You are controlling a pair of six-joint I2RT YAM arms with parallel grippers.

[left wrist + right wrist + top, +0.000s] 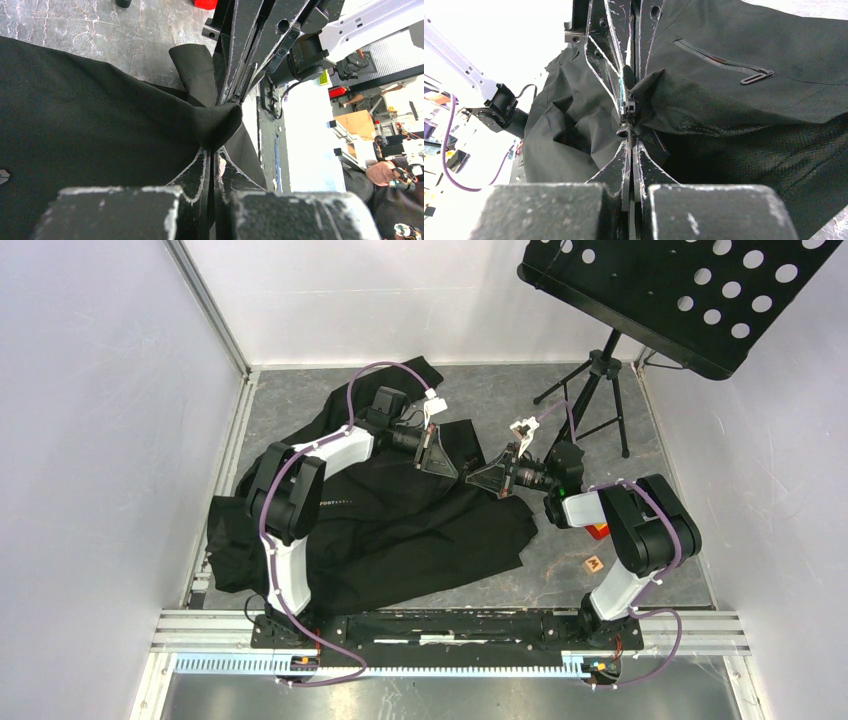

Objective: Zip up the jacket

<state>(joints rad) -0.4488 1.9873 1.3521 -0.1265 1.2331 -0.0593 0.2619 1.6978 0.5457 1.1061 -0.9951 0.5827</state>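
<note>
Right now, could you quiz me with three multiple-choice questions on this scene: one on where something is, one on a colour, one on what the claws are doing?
1. Where does the music stand sit?
A) far right corner
B) near left corner
C) on top of the cloth

2. What colour is the jacket?
A) red
B) black
C) white

3. How are the left gripper and right gripper?
A) both wide open, clear of the cloth
B) one open, one shut
C) both shut on the jacket

Answers:
1 A: it stands at the top right of the overhead view.
2 B: dark cloth spreads over the grey table.
3 C: each wrist view shows jaws pinched on a fold of fabric.
</note>
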